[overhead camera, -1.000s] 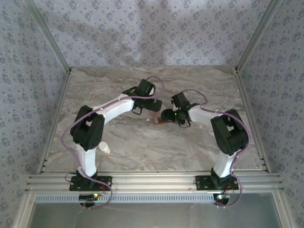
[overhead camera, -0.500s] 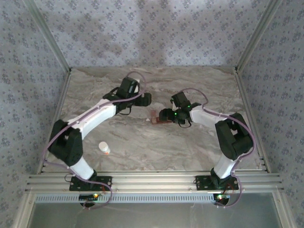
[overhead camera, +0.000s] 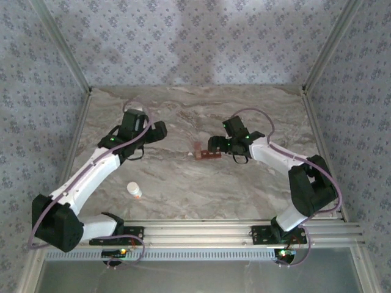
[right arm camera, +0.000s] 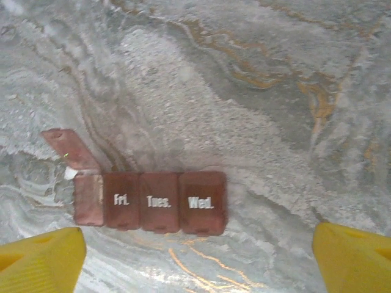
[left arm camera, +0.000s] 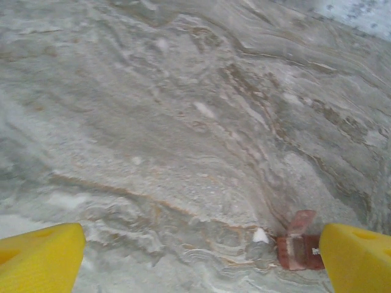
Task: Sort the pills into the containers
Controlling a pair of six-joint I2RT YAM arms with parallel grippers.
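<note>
The containers (overhead camera: 206, 155) are found near the middle of the marbled worktop (overhead camera: 244, 195), lying flat as a dark red-brown strip of four square compartments in a row running left to right. In the right wrist view the strip (right arm camera: 153, 201) is seen with three lids closed and lettered "Fri.", "Tues." and "Wed.", while the lid (right arm camera: 68, 148) of the fourth compartment, at the strip's left end, is raised. A small white piece (right arm camera: 70, 173) is seen at that open end. Whether it lies inside the compartment or just beside it cannot be told. The right gripper (overhead camera: 214, 145) is held just to the right of the strip. Its yellow fingers (right arm camera: 40, 259) are spread wide, nothing is held between them, and the strip is not touched. The left gripper (overhead camera: 160, 130) is held to the left of the strip and well apart from it, toward the worktop's left edge. Its jaws are likewise released, with only bare worktop between the fingers (left arm camera: 36, 256). In the left wrist view the strip (left arm camera: 297, 250) appears close to the right-hand finger, with the white piece (left arm camera: 260, 235) beside it. A small white bottle (overhead camera: 134, 190) with an orange-red band is seen near the worktop's near edge, on its left side, close to the left arm.
</note>
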